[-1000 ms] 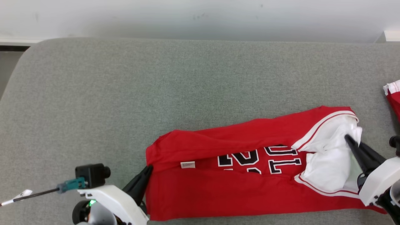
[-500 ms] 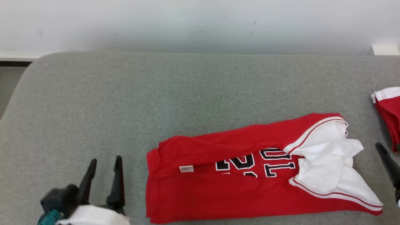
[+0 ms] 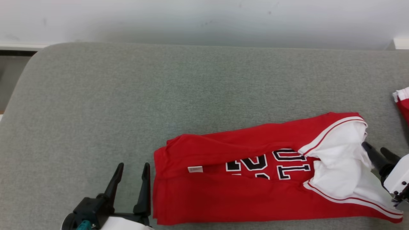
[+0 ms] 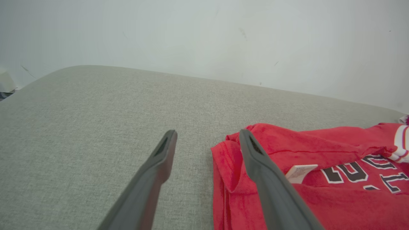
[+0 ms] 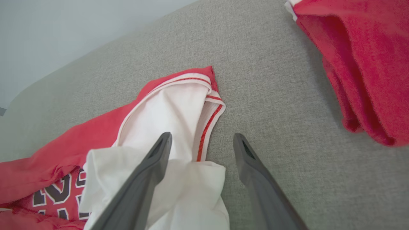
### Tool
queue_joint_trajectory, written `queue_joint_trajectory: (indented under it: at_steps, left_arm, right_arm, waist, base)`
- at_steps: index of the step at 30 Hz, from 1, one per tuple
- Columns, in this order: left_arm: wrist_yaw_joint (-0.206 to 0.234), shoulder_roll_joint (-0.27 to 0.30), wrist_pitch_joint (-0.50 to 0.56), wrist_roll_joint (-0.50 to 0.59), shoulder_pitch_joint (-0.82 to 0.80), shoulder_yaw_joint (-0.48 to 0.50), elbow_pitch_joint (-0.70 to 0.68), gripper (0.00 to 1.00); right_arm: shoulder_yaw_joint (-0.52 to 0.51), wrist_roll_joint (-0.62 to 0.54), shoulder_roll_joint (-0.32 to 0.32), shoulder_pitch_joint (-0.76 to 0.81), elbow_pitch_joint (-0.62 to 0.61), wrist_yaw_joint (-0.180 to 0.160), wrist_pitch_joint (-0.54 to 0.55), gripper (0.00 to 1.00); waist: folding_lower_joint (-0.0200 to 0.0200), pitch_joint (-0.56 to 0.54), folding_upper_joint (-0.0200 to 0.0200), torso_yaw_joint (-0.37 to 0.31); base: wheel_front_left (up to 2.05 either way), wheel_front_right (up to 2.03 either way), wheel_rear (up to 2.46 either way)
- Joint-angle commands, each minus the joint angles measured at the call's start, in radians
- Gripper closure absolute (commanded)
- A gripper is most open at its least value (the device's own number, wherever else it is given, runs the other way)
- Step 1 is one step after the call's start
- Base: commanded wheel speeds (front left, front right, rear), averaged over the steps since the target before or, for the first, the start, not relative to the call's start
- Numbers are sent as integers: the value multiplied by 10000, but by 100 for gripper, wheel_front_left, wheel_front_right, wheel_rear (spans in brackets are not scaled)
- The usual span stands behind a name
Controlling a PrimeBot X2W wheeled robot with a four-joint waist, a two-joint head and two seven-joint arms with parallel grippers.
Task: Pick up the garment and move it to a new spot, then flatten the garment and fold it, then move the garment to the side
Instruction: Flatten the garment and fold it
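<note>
The red garment (image 3: 236, 201), with black-and-white lettering and white sleeves, lies folded lengthwise on the grey cushion (image 3: 159, 95). My left gripper (image 3: 133, 167) stands open just left of the garment's left edge. In the left wrist view its right finger (image 4: 265, 172) overlaps that red edge (image 4: 230, 166), with nothing held between the fingers. My right gripper (image 3: 374, 147) is open at the white sleeve end. In the right wrist view the left finger (image 5: 150, 166) lies over the white sleeve (image 5: 159, 118), and the striped trim (image 5: 209, 124) sits between the two fingers.
A second red garment (image 3: 403, 103) with white trim lies at the cushion's far right, also shown in the right wrist view (image 5: 367, 64). A pale wall (image 3: 204, 19) runs behind the cushion. Bare grey cushion stretches to the left and behind.
Both grippers have come back in toward the garment's ends: the left moved right toward the red edge, the right moved left onto the white sleeve. The head camera also shifted slightly.
</note>
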Motion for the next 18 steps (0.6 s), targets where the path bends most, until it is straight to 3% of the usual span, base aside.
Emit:
queue_joint_trajectory:
  at_steps: [1,4,8,15,16,17,18]
  left_arm:
    - [-88,-59,-15,267,-62,92,109,0]
    - [-309,-315,-16,421,-50,274,278,0]
    - [-554,-658,-15,613,79,603,432,0]
    - [-990,-1078,-16,955,294,1000,680,0]
    - [-1057,-1138,-16,1027,285,1036,726,0]
    - [-1111,-1204,-16,1095,260,1067,762,0]
    - [-1174,-1265,-16,1155,236,1076,801,0]
  right_arm:
    - [-159,-329,157,-167,156,-2,384,0]
    - [-430,-829,453,-250,372,-2,1249,0]
    - [-286,-1440,352,359,177,-2,2153,0]
    - [189,-1178,600,1289,-544,-1,3456,0]
    - [275,-1131,703,1296,-639,2,3472,24]
    - [335,-1066,841,1259,-727,13,3438,65]
    - [415,-992,958,1196,-808,25,3356,100]
  waist:
    - [0,88,0,127]
    - [0,162,0,327]
    - [0,184,0,581]
    - [0,195,0,721]
    - [0,215,0,734]
    - [0,239,0,751]
    - [0,258,0,771]
  base:
    - [0,0,0]
    - [0,0,0]
    - [0,0,0]
    - [0,0,0]
    - [0,0,0]
    - [0,0,0]
    - [0,0,0]
